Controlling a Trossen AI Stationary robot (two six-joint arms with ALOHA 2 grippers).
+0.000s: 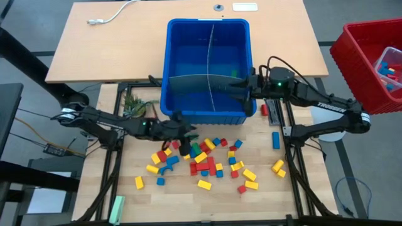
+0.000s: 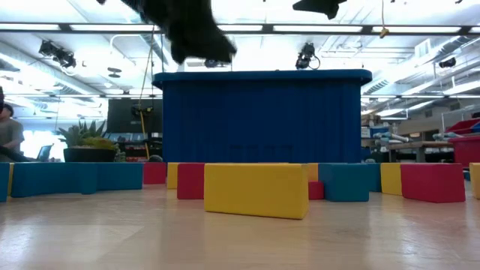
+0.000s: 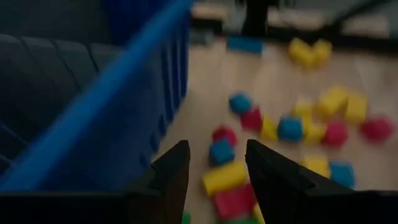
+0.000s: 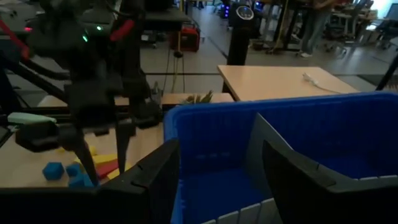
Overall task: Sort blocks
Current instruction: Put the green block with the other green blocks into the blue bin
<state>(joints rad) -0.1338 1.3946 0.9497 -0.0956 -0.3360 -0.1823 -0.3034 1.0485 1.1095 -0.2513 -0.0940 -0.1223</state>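
Note:
Several red, yellow, green and blue blocks (image 1: 207, 160) lie scattered on the wooden table in front of the blue bin (image 1: 207, 25), which grey dividers (image 1: 207, 80) split into compartments. My left gripper (image 1: 185, 141) hangs open high above the left part of the pile, near the bin's front wall. The left wrist view shows its fingers (image 3: 171, 180) apart, with blocks (image 3: 224, 177) on the table below the gap. My right gripper (image 1: 239, 91) is open over the bin's front right compartment, and its fingers (image 4: 292, 177) have nothing between them.
A red crate (image 1: 367, 69) holding blocks stands off the table's right edge. A pale green bar (image 1: 116, 207) lies at the near left corner. Single blocks (image 1: 275, 139) lie apart on the right. A second table with a white cable (image 1: 110, 14) stands behind the bin.

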